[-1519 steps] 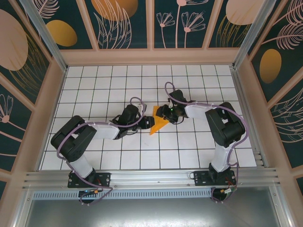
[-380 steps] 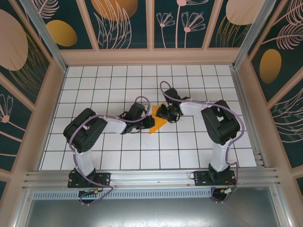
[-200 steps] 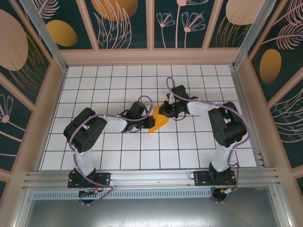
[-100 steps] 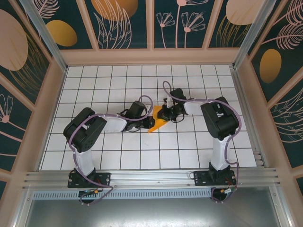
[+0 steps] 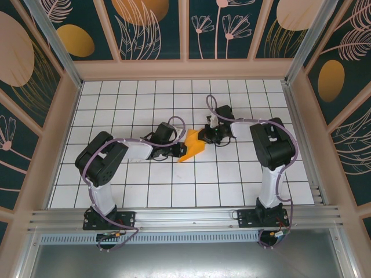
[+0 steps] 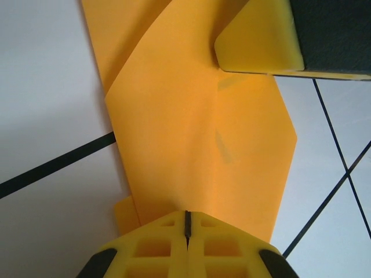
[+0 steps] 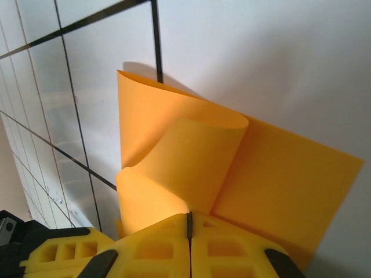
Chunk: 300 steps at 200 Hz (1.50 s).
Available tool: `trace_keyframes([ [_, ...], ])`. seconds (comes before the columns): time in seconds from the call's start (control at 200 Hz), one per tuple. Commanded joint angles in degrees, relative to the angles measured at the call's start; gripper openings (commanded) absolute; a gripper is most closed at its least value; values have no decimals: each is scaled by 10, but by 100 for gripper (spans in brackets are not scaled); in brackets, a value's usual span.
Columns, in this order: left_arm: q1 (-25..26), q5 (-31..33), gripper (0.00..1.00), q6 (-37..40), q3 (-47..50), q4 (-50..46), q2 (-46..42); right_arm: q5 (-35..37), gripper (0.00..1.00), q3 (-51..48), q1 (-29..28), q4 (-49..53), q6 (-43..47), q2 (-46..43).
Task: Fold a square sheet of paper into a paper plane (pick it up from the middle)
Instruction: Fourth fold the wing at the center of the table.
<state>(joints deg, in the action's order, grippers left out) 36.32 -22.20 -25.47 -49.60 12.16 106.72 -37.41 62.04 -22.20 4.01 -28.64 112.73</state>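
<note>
Orange sheet of paper (image 5: 191,147), part-folded, at middle of table (image 5: 116,104). Pinched shut on its edges: left hand (image 6: 186,223), right hand (image 7: 188,223). Judged best: draw curled flap (image 7: 191,150) over slowly, match edges, then flatten crease.

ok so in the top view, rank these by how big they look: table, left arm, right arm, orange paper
1. table
2. left arm and right arm: they look about alike, so no ranking between them
3. orange paper, by far the smallest
</note>
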Motion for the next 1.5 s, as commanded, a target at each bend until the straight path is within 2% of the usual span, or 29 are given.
trace_keyframes([
  [0.0,-8,11,0,17,19,-94,5,-8,7,-15,-13,-41,12,-40],
  [0.18,-8,12,0,17,17,-94,7,-8,7,-1,-45,-30,17,-11],
  [0.36,-8,14,0,22,15,-103,8,-5,6,26,-38,-17,25,27],
  [0.475,-9,16,0,28,14,-111,9,12,6,42,-10,-8,31,42],
  [0.696,-9,14,0,29,14,-112,12,39,6,72,82,-12,4,67],
  [0.851,-8,14,0,29,11,-112,11,43,6,86,99,-8,4,40],
  [1.011,-8,14,0,26,10,-104,11,33,6,25,86,-39,-10,-36],
  [1.126,-9,15,0,25,7,-101,11,24,6,-18,52,-53,-29,-66],
  [1.361,-8,11,0,21,9,-91,0,1,4,-41,-29,-90,-78,-45],
  [1.496,-9,1,0,15,11,-81,0,-7,4,-36,-53,-105,-87,-17],
])
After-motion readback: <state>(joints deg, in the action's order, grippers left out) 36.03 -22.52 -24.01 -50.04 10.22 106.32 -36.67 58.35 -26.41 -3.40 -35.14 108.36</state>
